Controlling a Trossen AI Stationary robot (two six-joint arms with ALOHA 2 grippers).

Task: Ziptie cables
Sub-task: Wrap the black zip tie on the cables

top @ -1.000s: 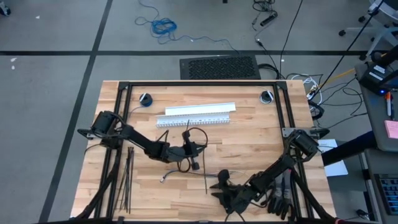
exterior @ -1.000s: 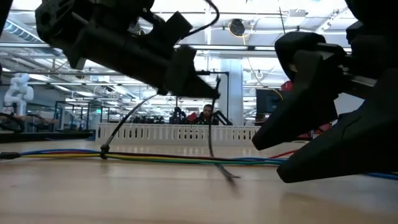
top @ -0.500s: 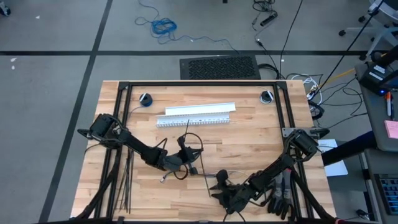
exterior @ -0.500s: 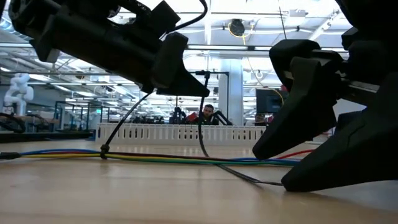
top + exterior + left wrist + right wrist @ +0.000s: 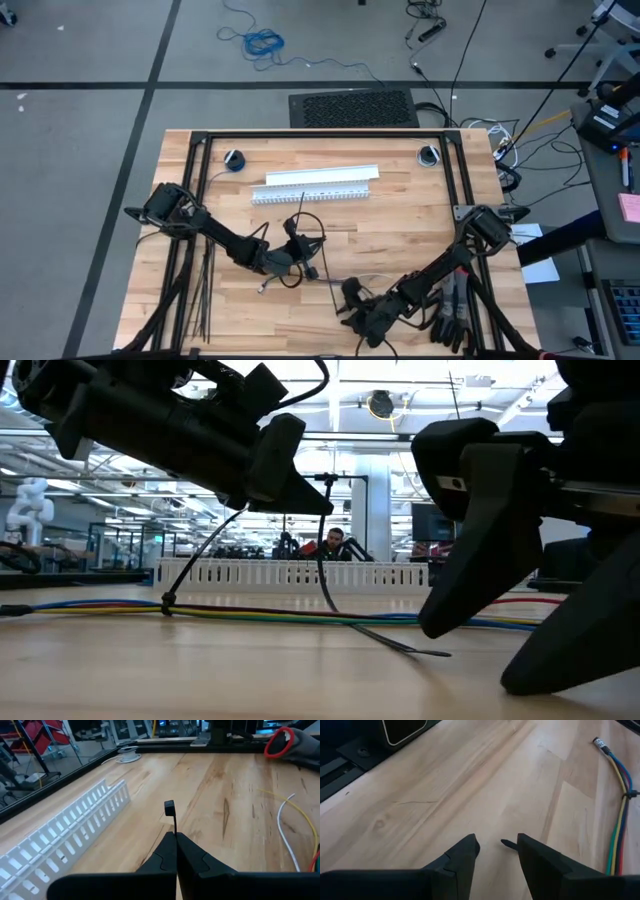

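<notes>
The cables (image 5: 260, 614), a bundle of blue, yellow, green and red wires, lie flat along the table and also show in the right wrist view (image 5: 620, 790). A black band (image 5: 168, 603) sits around them. My left gripper (image 5: 175, 836) hovers above the table's middle (image 5: 297, 252), shut on a black ziptie (image 5: 322, 575). This ziptie curves down from it, and its free tip (image 5: 507, 843) lies on the wood between the open fingers of my right gripper (image 5: 497, 842), which is low near the front edge (image 5: 348, 290). My left gripper pinches the ziptie's strip (image 5: 174, 826) between its two fingers, just behind the small square head (image 5: 169, 808), which sticks up above the fingertips. The fingers come nearly level from the table's left, with the strip upright across their tips. The rest curves down to its tip (image 5: 440, 653) on the table.
A white slotted channel (image 5: 315, 185) lies across the far middle of the table. Spare black zipties (image 5: 203, 290) lie by the near left edge. Two round fittings (image 5: 234, 158) (image 5: 428, 155) sit at the far corners. The cables and the ziptie's tail lie between the two grippers.
My left gripper has gone toward the table's near left with the ziptie and has rolled a little. The ziptie's tail has swung toward my right gripper and its tip now lies on the wood. My right gripper has turned and come down a little, fingers still apart.
</notes>
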